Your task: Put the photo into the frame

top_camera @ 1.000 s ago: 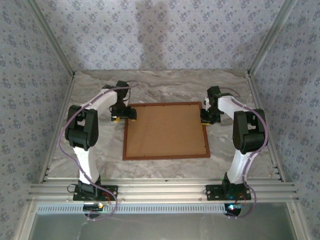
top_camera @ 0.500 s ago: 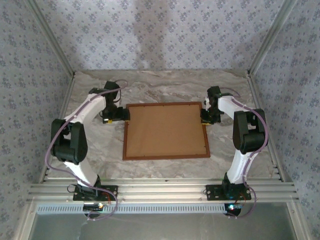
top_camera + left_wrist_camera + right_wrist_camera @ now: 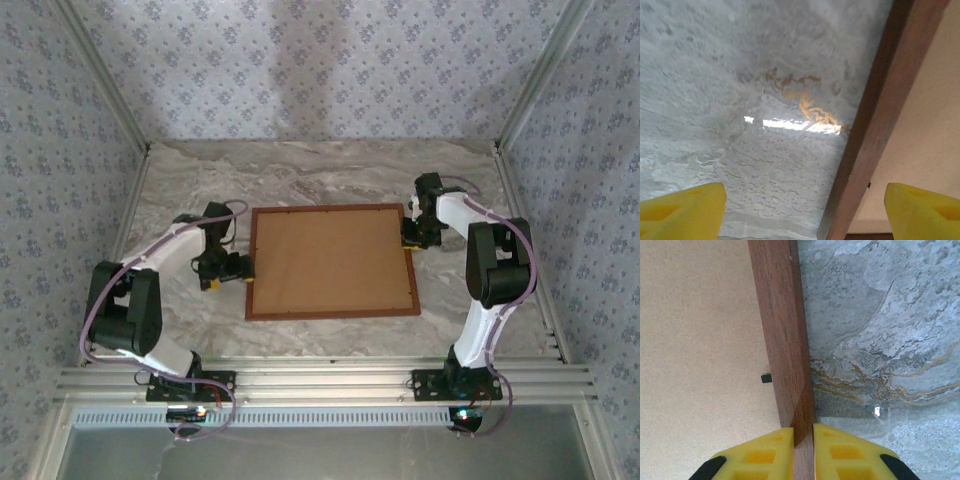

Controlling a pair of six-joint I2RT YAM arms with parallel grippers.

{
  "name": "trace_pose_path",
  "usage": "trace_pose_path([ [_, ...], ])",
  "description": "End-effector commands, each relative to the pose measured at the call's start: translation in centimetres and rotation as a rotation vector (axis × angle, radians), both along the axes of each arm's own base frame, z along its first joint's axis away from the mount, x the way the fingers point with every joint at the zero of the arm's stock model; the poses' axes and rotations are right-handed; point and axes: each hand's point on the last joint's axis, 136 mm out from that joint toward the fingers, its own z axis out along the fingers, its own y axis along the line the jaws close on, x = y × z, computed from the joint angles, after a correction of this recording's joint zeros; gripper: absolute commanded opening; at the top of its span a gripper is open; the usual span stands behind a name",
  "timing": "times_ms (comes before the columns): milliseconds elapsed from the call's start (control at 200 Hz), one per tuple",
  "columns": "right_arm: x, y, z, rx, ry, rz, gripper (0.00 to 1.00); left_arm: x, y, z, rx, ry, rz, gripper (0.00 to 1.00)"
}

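Observation:
The frame [image 3: 333, 314], thin reddish-brown wood, lies flat on the marble table with a plain brown backing board [image 3: 330, 260] filling it. My right gripper [image 3: 408, 237] is shut on the frame's right bar near its far corner; in the right wrist view the yellow fingers [image 3: 765, 455] pinch the bar [image 3: 780, 330] between them. My left gripper [image 3: 238, 272] stands open beside the frame's left bar [image 3: 880, 120], one yellow finger [image 3: 685, 212] over the table and the other over the board. The photo is out of view.
A small black tab [image 3: 766, 377] sits on the board against the right bar. Patterned walls and metal rails [image 3: 320, 380] enclose the marble table [image 3: 330, 180], with bare surface behind and in front of the frame.
My left arm has swung back toward the near side, its gripper sliding from the frame's far left corner down along the left bar. The right gripper and frame have stayed put.

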Motion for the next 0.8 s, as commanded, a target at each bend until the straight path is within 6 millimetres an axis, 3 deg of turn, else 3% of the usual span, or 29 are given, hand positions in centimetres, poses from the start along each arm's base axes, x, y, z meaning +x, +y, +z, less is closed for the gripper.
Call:
trace_pose_path([
  [0, -0.8, -0.2, -1.7, -0.009, 0.040, -0.018, 0.17, -0.9, -0.2, -0.5, -0.021, 0.014, 0.015, 0.82],
  [794, -1.2, -0.1, -1.8, -0.005, 0.044, -0.017, 0.18, -2.8, -0.1, -2.2, -0.003, 0.063, -0.026, 0.81],
])
